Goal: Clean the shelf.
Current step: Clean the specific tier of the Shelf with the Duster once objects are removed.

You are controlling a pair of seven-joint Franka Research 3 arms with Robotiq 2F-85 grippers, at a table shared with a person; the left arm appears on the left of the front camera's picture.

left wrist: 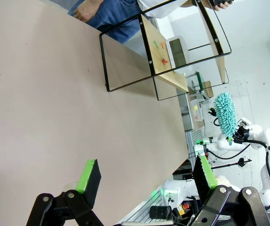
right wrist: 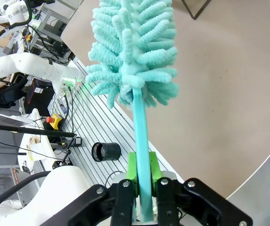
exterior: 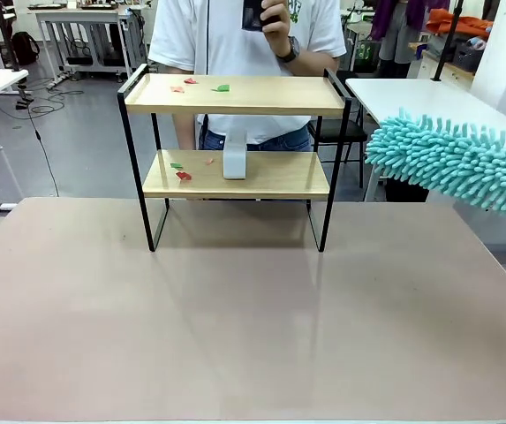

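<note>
Shelf (exterior: 235,94): far-centre of table (exterior: 235,336); red/green scraps (exterior: 182,86) on both boards. R gripper (right wrist: 143,173) clamped on teal duster (exterior: 456,159). Step: approach. Next, likely: duster onto top board. L gripper (left wrist: 146,173): jaws apart.

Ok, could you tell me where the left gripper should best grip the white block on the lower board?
Probably by its two upright side faces, coming in level from the robot's side, between the boards of the shelf. The white block stands upright mid-board, narrower than tall, and the top board closes off a reach from above. The left gripper is open.
</note>
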